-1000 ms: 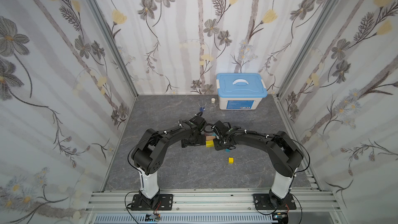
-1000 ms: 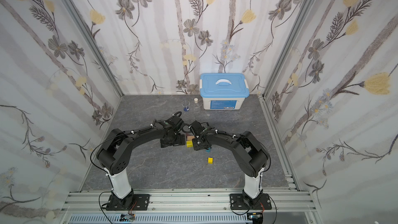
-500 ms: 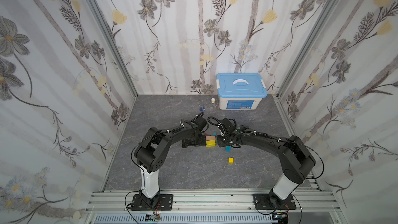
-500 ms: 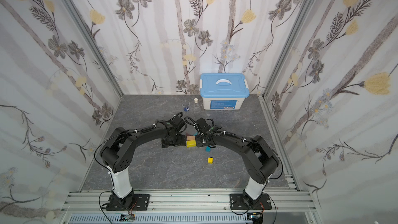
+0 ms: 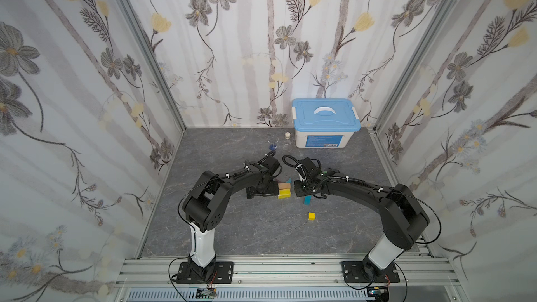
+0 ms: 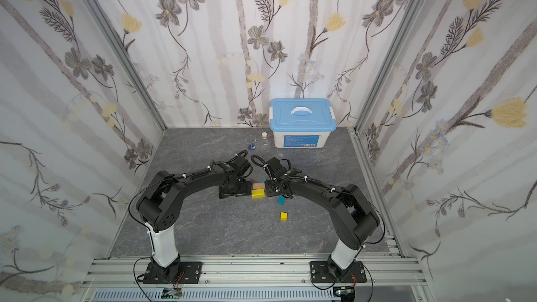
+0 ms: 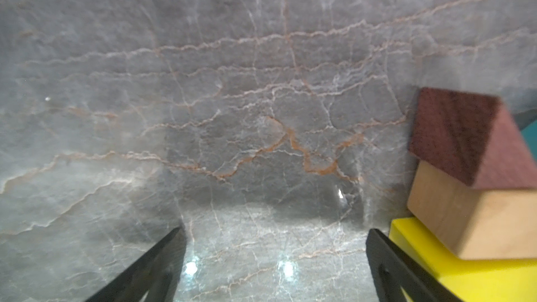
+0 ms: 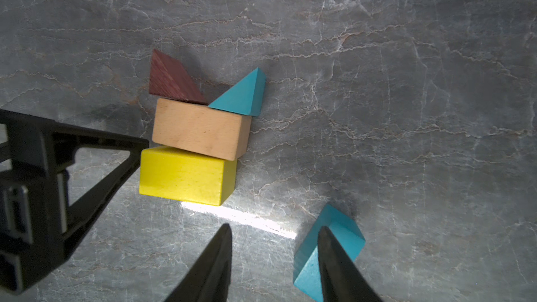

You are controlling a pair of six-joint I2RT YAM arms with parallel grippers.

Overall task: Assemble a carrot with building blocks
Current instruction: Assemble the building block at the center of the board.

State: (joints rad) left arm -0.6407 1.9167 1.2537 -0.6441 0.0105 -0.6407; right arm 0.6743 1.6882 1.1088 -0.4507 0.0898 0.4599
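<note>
Already we've laid maroon triangle [image 8: 170, 78], teal triangle [image 8: 242, 94], tan bar [image 8: 200, 129] and yellow bar [image 8: 183, 174]; teal bar [image 8: 341, 232] and yellow cube [image 5: 311, 216] remain, left gripper [image 7: 275, 230] and right gripper [image 8: 275, 226] gaping empty.

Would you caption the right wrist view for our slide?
Right pincer open beside joined maroon triangle, teal triangle, tan bar and yellow bar; teal bar apart.

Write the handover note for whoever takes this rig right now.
Left tool: open, empty, beside the yellow bar.
Right tool: open, empty, at the teal bar.
Done: maroon triangle and teal triangle, tan bar and yellow bar laid touching, in order.
Left: add the teal bar, lying loose and askew, then the yellow cube, apart toward the arm bases.
</note>
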